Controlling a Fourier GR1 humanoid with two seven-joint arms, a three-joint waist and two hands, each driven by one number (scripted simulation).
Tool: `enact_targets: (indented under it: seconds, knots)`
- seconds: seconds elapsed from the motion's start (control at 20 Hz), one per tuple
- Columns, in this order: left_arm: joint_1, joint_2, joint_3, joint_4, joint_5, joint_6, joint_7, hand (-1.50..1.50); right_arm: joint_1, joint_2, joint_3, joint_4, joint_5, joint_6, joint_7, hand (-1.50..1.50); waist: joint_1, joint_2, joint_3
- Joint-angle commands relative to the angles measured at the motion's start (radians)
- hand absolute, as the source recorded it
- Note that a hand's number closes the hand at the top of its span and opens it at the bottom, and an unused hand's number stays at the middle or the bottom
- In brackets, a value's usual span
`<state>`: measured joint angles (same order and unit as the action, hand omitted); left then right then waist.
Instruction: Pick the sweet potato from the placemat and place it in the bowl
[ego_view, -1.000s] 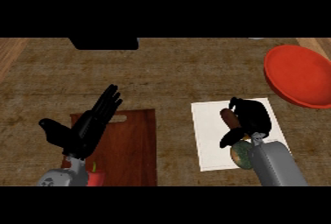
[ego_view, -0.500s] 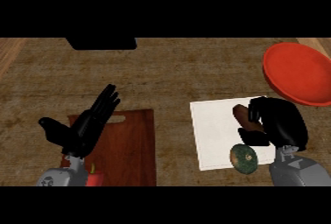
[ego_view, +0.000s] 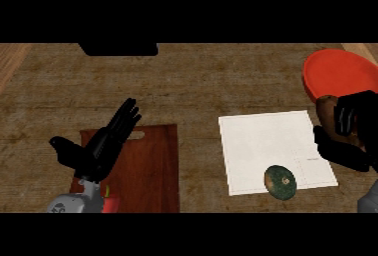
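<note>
The right hand (ego_view: 345, 135) is at the right edge of the view, just off the right side of the white rectangular placemat (ego_view: 269, 147). Its black fingers are curled around the brown, oblong sweet potato (ego_view: 325, 107); only the upper end of it shows above the fingers. So the sweet potato is no longer on the placemat. It is carried in the hand, just below the red round bowl (ego_view: 336, 75), which sits in the upper right corner of the brown wooden tabletop (ego_view: 199, 80).

I judge that the picking step is done and the carrying step is in hand. The next move calls for bringing the hand further up, over the inside of the bowl, and only then letting the fingers open.

The left hand (ego_view: 100, 145) rests with straight fingers over the dark red-brown cutting board (ego_view: 151, 165). A dark green round object (ego_view: 281, 182) lies on the lower edge of the placemat.
</note>
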<state>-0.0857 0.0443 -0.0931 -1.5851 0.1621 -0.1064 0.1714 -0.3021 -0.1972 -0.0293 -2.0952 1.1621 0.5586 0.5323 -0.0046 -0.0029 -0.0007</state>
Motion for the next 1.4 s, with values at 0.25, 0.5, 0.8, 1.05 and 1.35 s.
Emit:
enact_targets:
  seconds: [0.25,0.5,0.8,1.05,1.35]
  knots:
    - [-0.057,-0.029,-0.013,0.02,-0.023,0.018,0.019,0.0,-0.216,-0.078,-0.199,0.159,-0.088,-0.03,-0.012,1.5,0.01,0.004,0.001]
    - [-0.073,-0.012,0.029,0.05,-0.001,-0.006,-0.01,0.0,-0.223,-0.166,-0.272,0.341,-0.109,-0.153,-0.134,1.5,0.008,0.005,0.001]
    - [-0.023,-0.01,0.014,0.002,-0.012,-0.005,-0.002,0.0,-0.329,-0.23,-0.341,0.685,-0.135,-0.34,-0.274,1.5,0.019,0.006,0.001]
    - [-0.086,-0.014,0.018,0.063,-0.007,-0.023,-0.005,0.0,-0.434,-0.311,-0.358,1.044,-0.088,-0.517,-0.409,1.5,0.026,0.011,0.001]
    - [-0.08,-0.023,0.018,0.048,-0.003,-0.019,-0.006,0.0,-0.551,-0.367,-0.362,1.41,-0.016,-0.718,-0.507,1.5,0.046,0.018,0.002]
